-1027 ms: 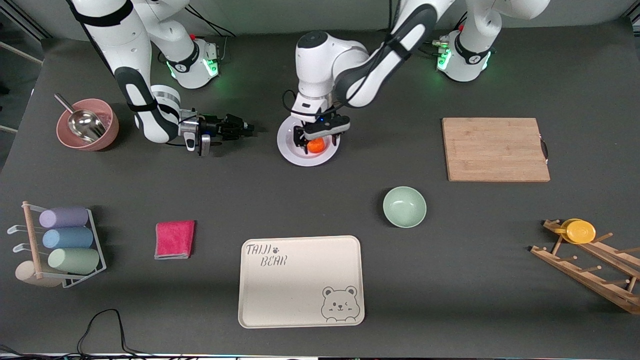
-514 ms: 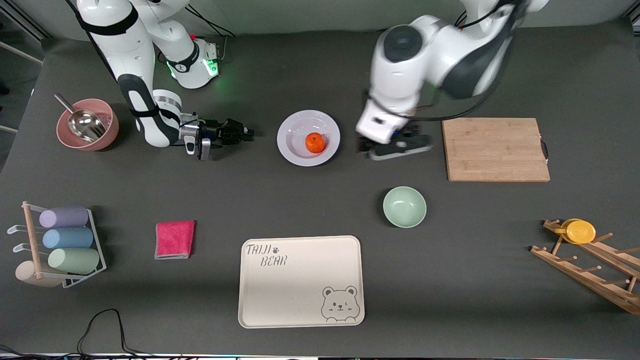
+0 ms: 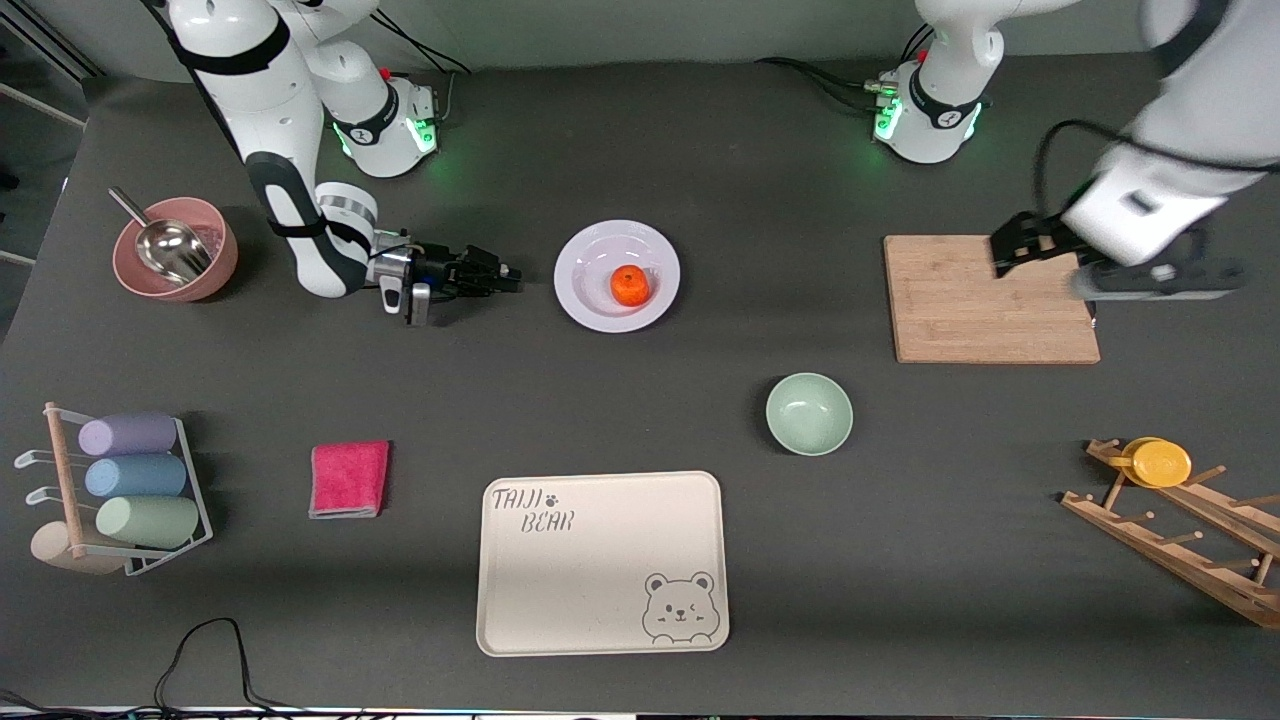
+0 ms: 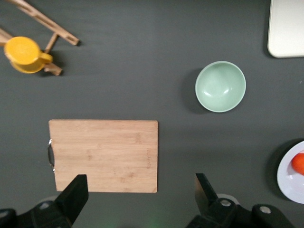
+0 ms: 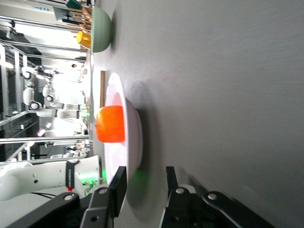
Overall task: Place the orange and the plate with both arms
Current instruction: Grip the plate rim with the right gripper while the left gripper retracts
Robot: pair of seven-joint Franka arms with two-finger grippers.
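Front view: we see orange (image 3: 630, 285) resting in plate (image 3: 617, 275) centre, released. Right gripper (image 3: 500, 276) low beside plate rim, fingers slightly parted, lined up to take rim. Left gripper (image 3: 1040, 250) over cutting board (image 3: 990, 298), spread wide, empty, clear of plate.

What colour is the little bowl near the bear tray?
Mint green bowl, clearest in the front view.

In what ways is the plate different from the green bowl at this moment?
The plate is pale lavender-white and wide; the green bowl is mint green and smaller across. The plate is shallow with a broad rim; the bowl is deeper. The plate holds the orange; the bowl holds nothing. The plate lies farther from the front camera than the bowl. Both are round and stand upright on the table.
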